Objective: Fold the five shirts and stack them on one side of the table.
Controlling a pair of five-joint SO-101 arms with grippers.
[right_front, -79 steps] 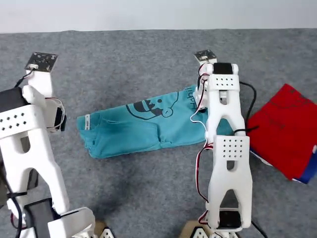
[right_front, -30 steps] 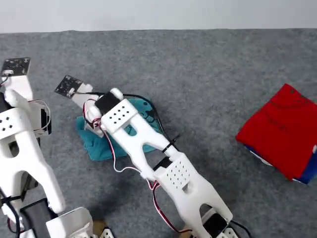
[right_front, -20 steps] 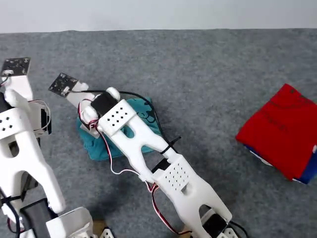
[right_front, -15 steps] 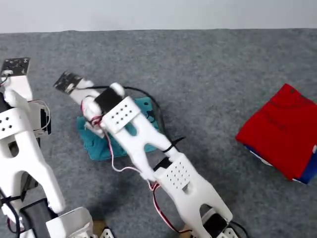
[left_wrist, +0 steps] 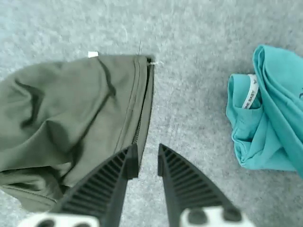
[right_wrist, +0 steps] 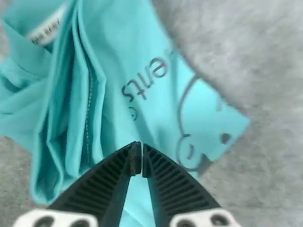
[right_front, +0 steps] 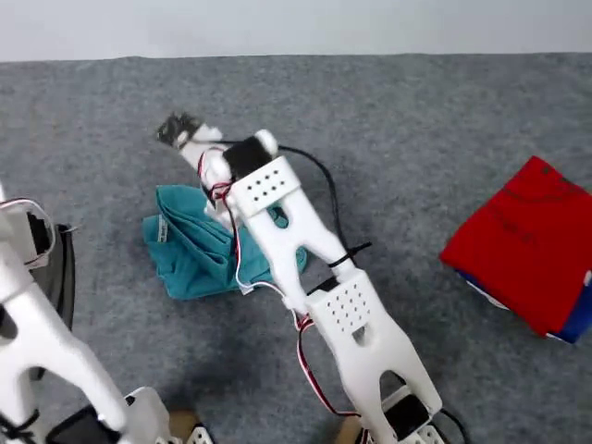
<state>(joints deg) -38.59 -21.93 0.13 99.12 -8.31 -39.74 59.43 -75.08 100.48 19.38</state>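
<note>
A teal shirt [right_front: 190, 254] with a dark print lies folded over on the grey table, left of centre. The right arm stretches across it from the near edge. My right gripper [right_wrist: 138, 151] hangs just above the printed top layer [right_wrist: 156, 80], fingertips together, with no cloth seen pinched between them. At the far left my left gripper [left_wrist: 147, 156] hovers over bare table with a narrow gap between its fingers. It sits between an olive-green shirt [left_wrist: 66, 118], crumpled, and the teal shirt's collar end [left_wrist: 265, 118]. A folded red shirt [right_front: 523, 245] lies at the right.
A blue garment [right_front: 578, 324] peeks out beneath the red shirt at the table's right edge. Bare grey felt [right_front: 416, 139] runs between the teal shirt and the red stack. The right arm's long white links [right_front: 342, 314] cross the table's middle.
The teal shirt, earlier spread lengthwise, now lies doubled toward the left. The right gripper has pulled back from its left end toward the far middle. The left arm has shifted farther toward the left edge.
</note>
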